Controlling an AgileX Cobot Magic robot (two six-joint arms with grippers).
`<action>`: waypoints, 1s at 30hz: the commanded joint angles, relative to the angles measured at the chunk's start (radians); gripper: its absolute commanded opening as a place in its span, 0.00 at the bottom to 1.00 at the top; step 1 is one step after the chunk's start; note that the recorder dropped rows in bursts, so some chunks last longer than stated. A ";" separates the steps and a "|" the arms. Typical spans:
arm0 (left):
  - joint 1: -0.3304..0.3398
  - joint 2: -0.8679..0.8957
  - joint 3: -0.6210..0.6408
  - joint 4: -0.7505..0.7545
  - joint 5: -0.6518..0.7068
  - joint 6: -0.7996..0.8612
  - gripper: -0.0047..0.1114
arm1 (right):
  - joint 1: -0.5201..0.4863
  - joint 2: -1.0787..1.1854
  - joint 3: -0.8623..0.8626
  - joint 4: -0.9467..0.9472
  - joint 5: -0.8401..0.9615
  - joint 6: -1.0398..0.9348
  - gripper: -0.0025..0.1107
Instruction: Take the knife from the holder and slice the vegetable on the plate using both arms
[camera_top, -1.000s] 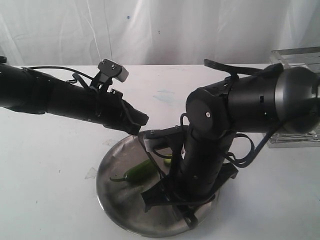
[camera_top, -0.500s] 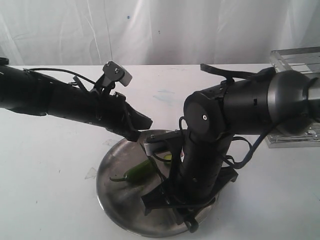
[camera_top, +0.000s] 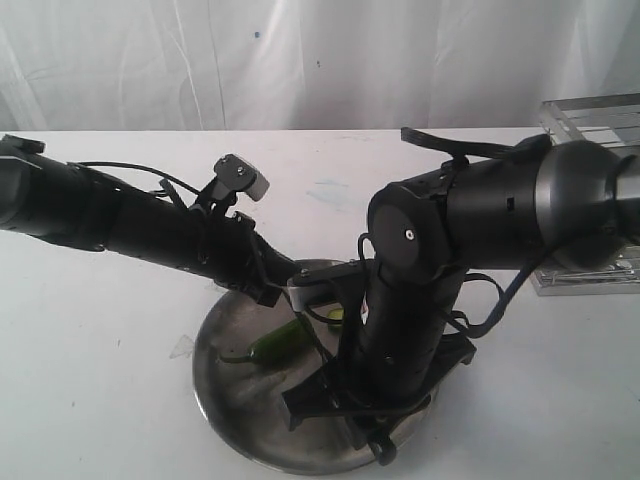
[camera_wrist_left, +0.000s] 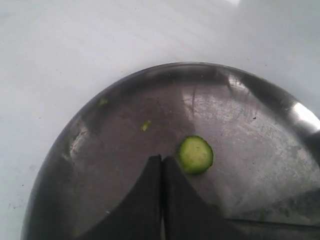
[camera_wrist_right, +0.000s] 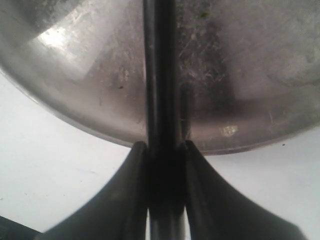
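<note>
- A round, shiny stainless-steel plate (camera_top: 215, 385) with a shallow rim sat on the white surface (camera_top: 90, 380), in front of a pale draped backdrop (camera_top: 300, 60).
- A small dark green chili-like pepper (camera_top: 278, 342) with a thin curved stem lay on the plate, left of the middle in the exterior view, stem toward the left rim.
- A round, pale green cut slice (camera_wrist_left: 195, 154) lay flat on the plate apart from the pepper. A tiny green fleck (camera_wrist_left: 145, 125) lay near it.
- The thick black left arm (camera_top: 130, 230) reached in from the left, its tip over the plate's far rim.
- The left pincer (camera_wrist_left: 161, 160) was fully closed, its two black fingers pressed together with nothing between them. It was poised just beside the slice; contact with the slice or the plate could not be told.
- The black right arm (camera_top: 480, 215), with its grey metallic segment, bent down over the right half of the plate and hid much of it.
- The right pincer (camera_wrist_right: 164, 145) was narrowed onto the slim all-black kitchen knife (camera_wrist_right: 159, 75), gripping it between both fingers. The knife ran out across the plate's rim and over its bare steel.
- Whether the blade touched the pepper could not be told.
- The boxy silver wire holder (camera_top: 600, 120) stood at the far right of the surface, well apart from the plate and partly behind the right arm.
</note>
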 joint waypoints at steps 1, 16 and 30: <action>-0.003 -0.001 -0.003 -0.011 0.007 0.005 0.04 | 0.001 -0.001 0.003 -0.001 -0.002 -0.011 0.02; -0.003 0.162 -0.001 0.020 0.001 0.005 0.04 | 0.001 0.014 0.003 -0.001 -0.038 -0.011 0.02; -0.003 0.162 -0.001 0.078 0.009 -0.023 0.04 | 0.001 0.117 0.003 -0.015 -0.065 -0.011 0.02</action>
